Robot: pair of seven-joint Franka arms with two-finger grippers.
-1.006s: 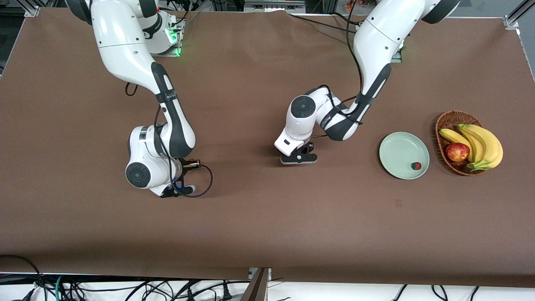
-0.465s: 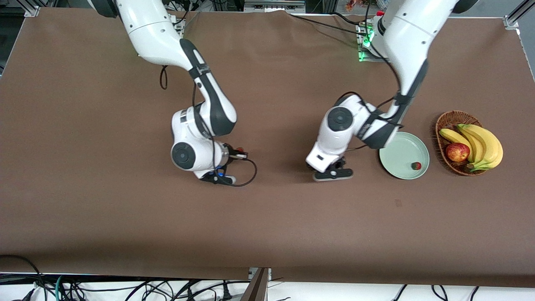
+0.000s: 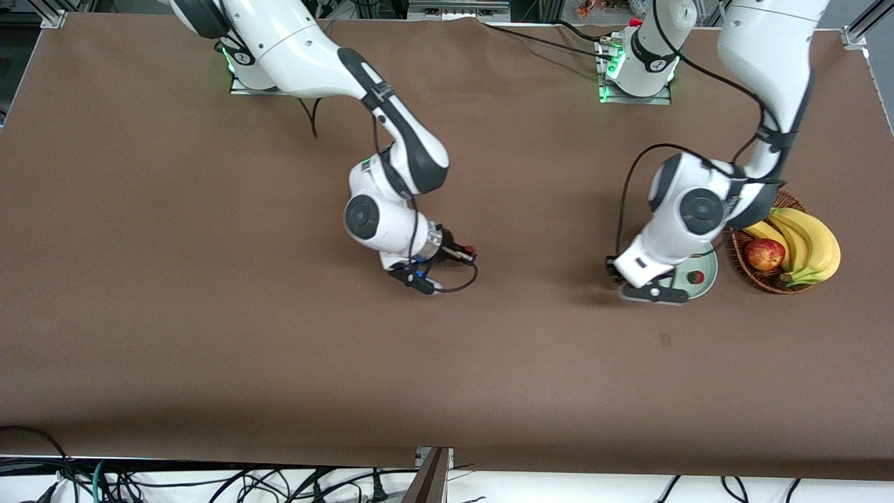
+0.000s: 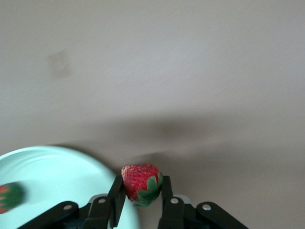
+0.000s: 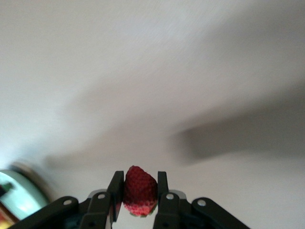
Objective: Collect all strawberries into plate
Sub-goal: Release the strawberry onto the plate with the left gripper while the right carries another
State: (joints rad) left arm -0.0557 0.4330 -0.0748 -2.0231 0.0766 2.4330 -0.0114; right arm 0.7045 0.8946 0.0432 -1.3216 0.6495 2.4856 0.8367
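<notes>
Above the mint-green plate's [image 3: 705, 276] rim, on the side toward the right arm's end, the left gripper [image 4: 141, 198] clamps a strawberry [image 4: 140, 183]. A second strawberry [image 3: 695, 277] lies in the plate, beside a wicker basket [image 3: 751, 202] (bananas [image 3: 803, 241] and an apple [image 3: 764, 254] inside). Over the brown table's [image 3: 209, 349] middle, the right gripper [image 5: 138, 200] pinches a third strawberry [image 5: 139, 191].

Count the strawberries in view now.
3: one small red strawberry lies in the pale mint-green round plate; one in the left claw at the plate's rim; one in the right claw over bare table.
</notes>
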